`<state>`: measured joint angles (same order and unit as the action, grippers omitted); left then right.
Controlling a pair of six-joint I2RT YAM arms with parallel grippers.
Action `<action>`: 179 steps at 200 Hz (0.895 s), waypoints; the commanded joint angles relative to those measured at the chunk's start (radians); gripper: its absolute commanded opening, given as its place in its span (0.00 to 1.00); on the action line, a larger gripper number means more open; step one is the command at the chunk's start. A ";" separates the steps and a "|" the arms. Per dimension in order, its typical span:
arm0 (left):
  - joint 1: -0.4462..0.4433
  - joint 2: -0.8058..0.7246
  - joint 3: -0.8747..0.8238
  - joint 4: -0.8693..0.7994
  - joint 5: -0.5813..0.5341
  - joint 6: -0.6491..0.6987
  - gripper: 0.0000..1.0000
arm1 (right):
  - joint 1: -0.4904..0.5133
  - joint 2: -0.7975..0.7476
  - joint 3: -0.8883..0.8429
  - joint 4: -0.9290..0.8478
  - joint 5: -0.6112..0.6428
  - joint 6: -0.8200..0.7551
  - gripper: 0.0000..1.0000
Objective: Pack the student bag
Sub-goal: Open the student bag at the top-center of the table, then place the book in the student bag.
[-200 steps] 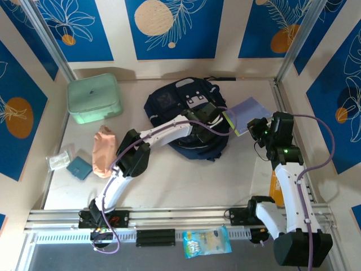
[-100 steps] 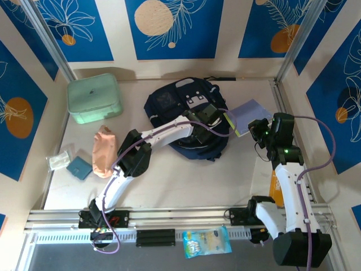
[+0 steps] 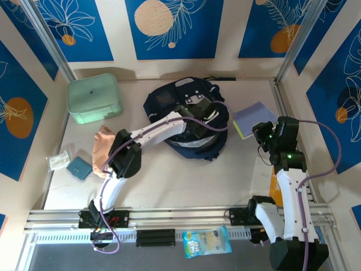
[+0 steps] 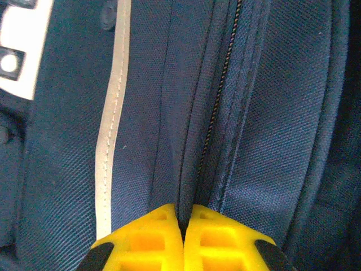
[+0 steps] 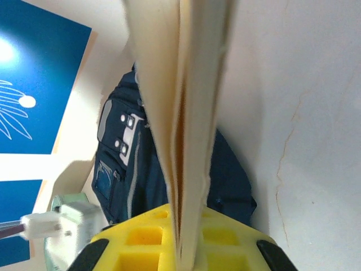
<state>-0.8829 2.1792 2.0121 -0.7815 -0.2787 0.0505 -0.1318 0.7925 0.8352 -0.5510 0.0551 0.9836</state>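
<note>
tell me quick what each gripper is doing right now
Left gripper: shut, pinching the dark navy fabric backpack at its zip.
Right gripper: shut on the thin lavender softcover notebook.

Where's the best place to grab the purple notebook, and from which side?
Grip the notebook by its thin near edge, probably from the right, as the right gripper does. It is flat and thin, so jaws can pinch across its pages; the cover looks too wide to span.

Backpack (image 3: 197, 148) was navy, with pale stripe (image 4: 110, 124) and white patches (image 4: 17, 51); box (image 3: 93, 99) mint green; notebook (image 3: 255, 117) lilac; pouch (image 3: 101, 147) peach.
</note>
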 commanded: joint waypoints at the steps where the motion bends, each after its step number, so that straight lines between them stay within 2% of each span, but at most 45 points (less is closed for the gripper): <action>1: 0.025 -0.122 -0.032 0.065 -0.038 -0.020 0.00 | -0.012 -0.035 -0.002 -0.012 0.014 -0.031 0.02; 30: 0.030 -0.223 -0.099 0.174 -0.128 -0.028 0.00 | -0.013 -0.047 -0.018 -0.030 0.019 -0.049 0.02; 49: 0.029 -0.285 -0.145 0.261 -0.166 -0.020 0.00 | -0.012 -0.050 -0.035 -0.014 -0.033 -0.064 0.02; 74: 0.030 -0.332 -0.162 0.323 -0.139 -0.015 0.00 | 0.011 -0.055 -0.071 0.071 -0.159 -0.066 0.02; 104: 0.030 -0.347 -0.154 0.341 -0.105 -0.020 0.00 | 0.118 -0.040 -0.130 0.226 -0.260 -0.008 0.02; 135: 0.030 -0.373 -0.157 0.340 -0.077 -0.041 0.00 | 0.280 0.017 -0.176 0.395 -0.212 0.073 0.03; 179: 0.028 -0.463 -0.230 0.367 -0.057 -0.061 0.00 | 0.434 0.170 -0.212 0.610 -0.077 0.184 0.03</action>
<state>-0.8547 1.8515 1.7943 -0.5537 -0.3477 0.0235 0.2409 0.9051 0.6380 -0.1448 -0.1066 1.0878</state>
